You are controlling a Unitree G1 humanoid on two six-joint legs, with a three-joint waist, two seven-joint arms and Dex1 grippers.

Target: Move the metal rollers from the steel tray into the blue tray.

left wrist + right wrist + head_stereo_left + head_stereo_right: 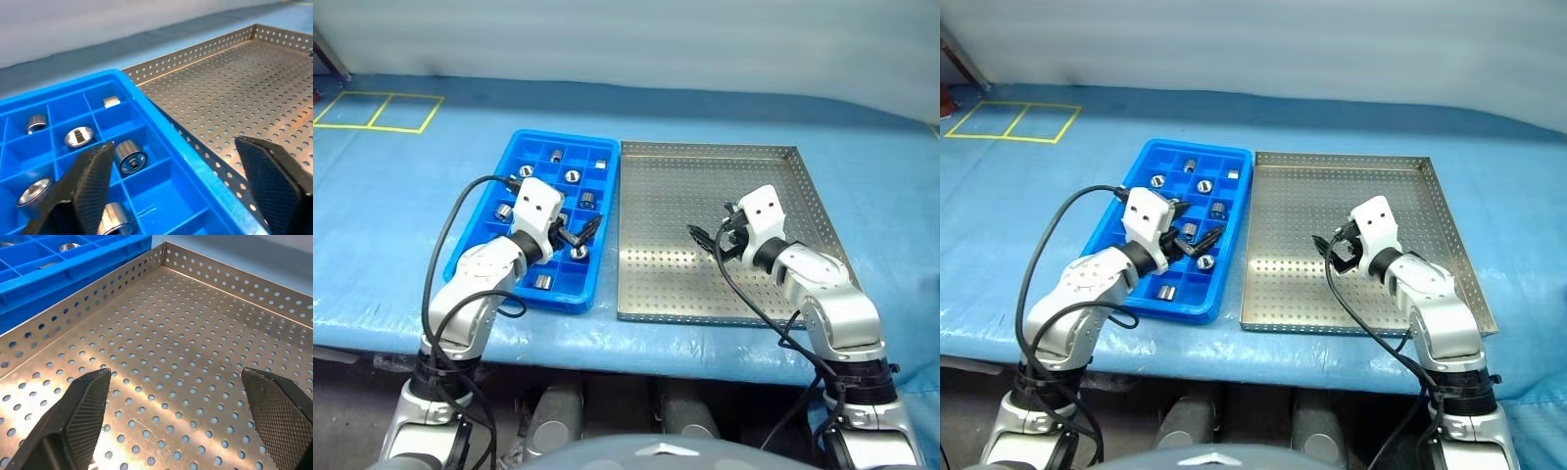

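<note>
Several metal rollers point(572, 176) lie in compartments of the blue tray point(524, 137) on the left; several show close up in the left wrist view. The steel tray point(675, 284) stands right beside it, their rims almost touching. My left gripper point(580, 233) hovers over the blue tray's right-hand compartments, open, with nothing between its fingers. My right gripper point(708, 238) hangs over the middle of the steel tray, open and holding nothing. Below it in the right wrist view is bare perforated floor point(171, 347).
Both trays rest on a table covered in blue sheeting point(862, 127), close to its front edge point(636, 338). Yellow tape lines point(382, 110) mark the far left. Black cables point(445, 245) loop from both wrists.
</note>
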